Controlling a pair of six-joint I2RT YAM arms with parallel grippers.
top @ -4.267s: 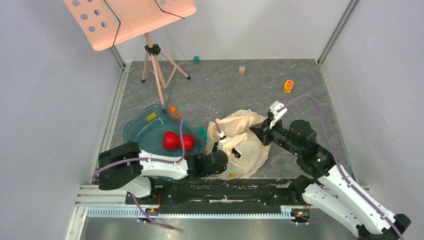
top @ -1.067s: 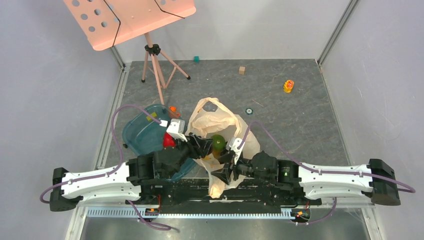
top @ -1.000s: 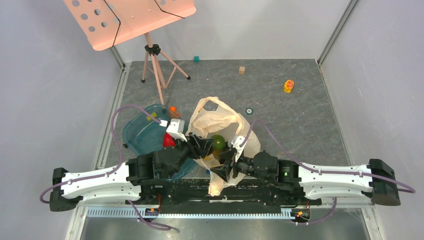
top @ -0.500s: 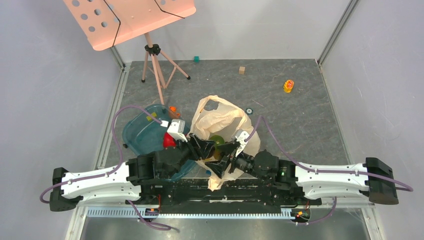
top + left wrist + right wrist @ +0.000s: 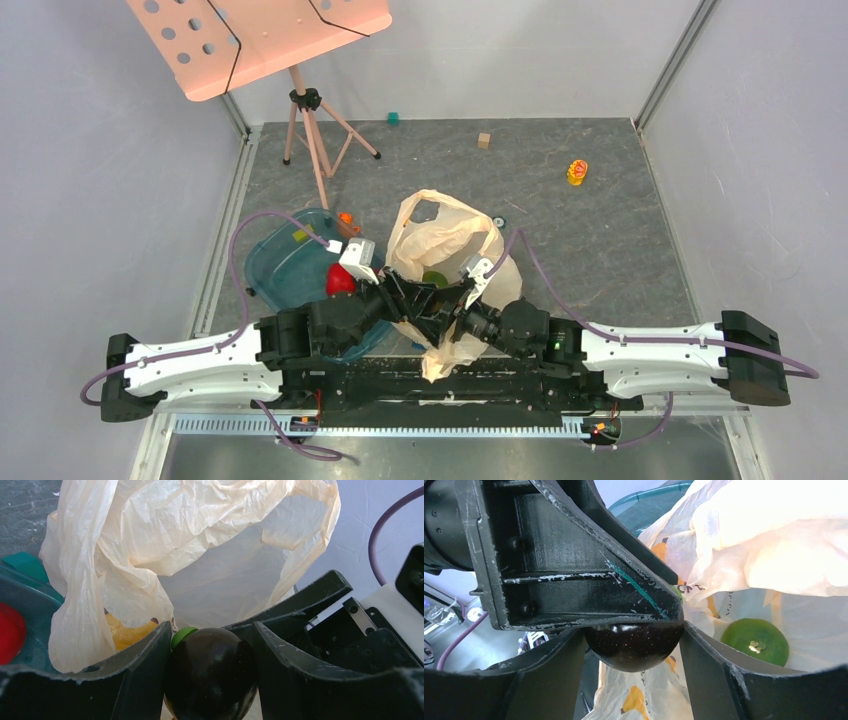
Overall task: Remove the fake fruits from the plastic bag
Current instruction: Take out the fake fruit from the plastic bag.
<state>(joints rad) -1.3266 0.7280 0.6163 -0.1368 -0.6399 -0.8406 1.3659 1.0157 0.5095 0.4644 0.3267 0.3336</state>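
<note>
Left gripper (image 5: 211, 628) clamps the dark purple fruit (image 5: 210, 675) over the near part of the plastic bag (image 5: 200, 525), right gripper (image 5: 631, 630) straddles that fruit from the right, grip unclear, green fruit (image 5: 754, 640) lies farther inside the bag.

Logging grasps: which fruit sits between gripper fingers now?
The glossy dark fruit, between the fingers of the left gripper and the right gripper. The green fruit lies in the plastic bag; the red fruit sits in the teal tray.
</note>
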